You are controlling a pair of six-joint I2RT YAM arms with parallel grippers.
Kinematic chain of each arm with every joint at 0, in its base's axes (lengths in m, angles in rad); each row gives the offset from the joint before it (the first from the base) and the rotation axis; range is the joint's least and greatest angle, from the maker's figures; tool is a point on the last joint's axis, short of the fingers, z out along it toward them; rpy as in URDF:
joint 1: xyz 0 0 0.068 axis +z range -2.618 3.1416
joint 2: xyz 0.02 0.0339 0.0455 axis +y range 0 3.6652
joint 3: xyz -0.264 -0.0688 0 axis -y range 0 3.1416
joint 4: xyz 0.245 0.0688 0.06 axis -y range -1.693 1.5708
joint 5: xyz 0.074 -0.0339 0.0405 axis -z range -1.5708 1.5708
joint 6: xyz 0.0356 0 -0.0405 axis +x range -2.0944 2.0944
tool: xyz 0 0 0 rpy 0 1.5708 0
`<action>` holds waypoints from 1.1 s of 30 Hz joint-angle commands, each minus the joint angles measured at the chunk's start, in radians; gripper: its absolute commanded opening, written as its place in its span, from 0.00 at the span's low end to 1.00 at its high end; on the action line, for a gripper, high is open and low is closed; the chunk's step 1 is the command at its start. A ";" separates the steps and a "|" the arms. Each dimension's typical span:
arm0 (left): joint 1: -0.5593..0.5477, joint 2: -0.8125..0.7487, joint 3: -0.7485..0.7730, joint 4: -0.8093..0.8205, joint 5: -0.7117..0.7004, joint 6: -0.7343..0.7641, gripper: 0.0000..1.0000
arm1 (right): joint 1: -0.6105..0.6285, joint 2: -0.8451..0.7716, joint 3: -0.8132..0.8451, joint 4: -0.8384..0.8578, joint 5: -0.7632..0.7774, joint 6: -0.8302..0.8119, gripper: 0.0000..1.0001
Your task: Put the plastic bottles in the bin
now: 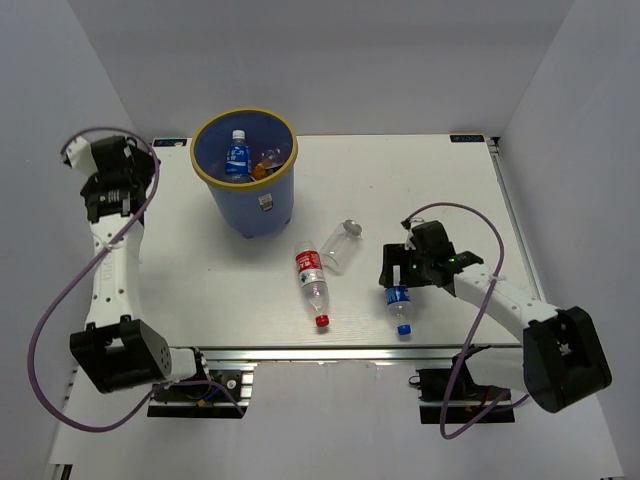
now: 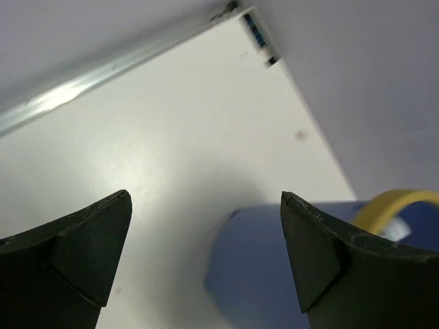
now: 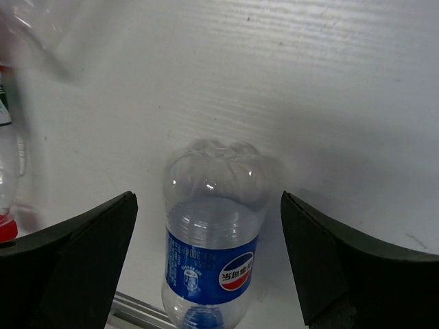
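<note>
Two robot arms are bolted at the near edge of a white table [image 1: 450,190], and we read the scene from left to right. At the far left, the left gripper [image 2: 206,205] is raised near the table's far left corner. Its jaws are spread wide and hold nothing; between them its wrist view shows only bare tabletop and part of a blue wall. That wall belongs to the bin [image 1: 250,208], a round blue bucket with a yellow rim, standing upright just right of this gripper on the far half of the table. Inside it we can make out a blue-labelled bottle [image 1: 238,157] and, beside it, an orange-filled bottle [image 1: 268,160]. Nearer the front, right of the bin, a red-labelled bottle [image 1: 311,280] lies on its side with its red cap toward the near edge. Just beside it, to its far right, lies a clear bottle [image 1: 340,248]; we cannot tell whether the two touch. Further right, a blue-capped bottle [image 1: 401,305] with a blue label lies on its side, cap toward the near edge. The right gripper [image 3: 209,199] hangs over this bottle's base end, released, with one finger on each side and a gap showing on both.
</note>
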 commanded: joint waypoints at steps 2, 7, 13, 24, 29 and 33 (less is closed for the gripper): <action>0.033 -0.158 -0.219 0.060 0.006 -0.089 0.98 | 0.016 0.062 -0.046 0.072 -0.066 0.067 0.87; 0.050 -0.166 -0.277 0.019 0.018 -0.077 0.98 | 0.018 0.087 -0.048 0.080 -0.025 0.083 0.71; 0.050 -0.161 -0.346 0.026 0.121 -0.086 0.98 | 0.039 0.019 0.142 0.132 -0.138 0.003 0.36; 0.050 -0.224 -0.624 0.087 0.313 -0.101 0.98 | 0.140 0.291 0.838 0.416 -0.414 -0.189 0.33; 0.050 -0.275 -0.737 0.073 0.287 -0.077 0.98 | 0.209 0.572 1.278 0.376 -0.394 -0.246 0.33; 0.047 -0.315 -0.779 0.102 0.363 -0.055 0.98 | 0.243 0.831 1.552 0.397 -0.339 -0.250 0.36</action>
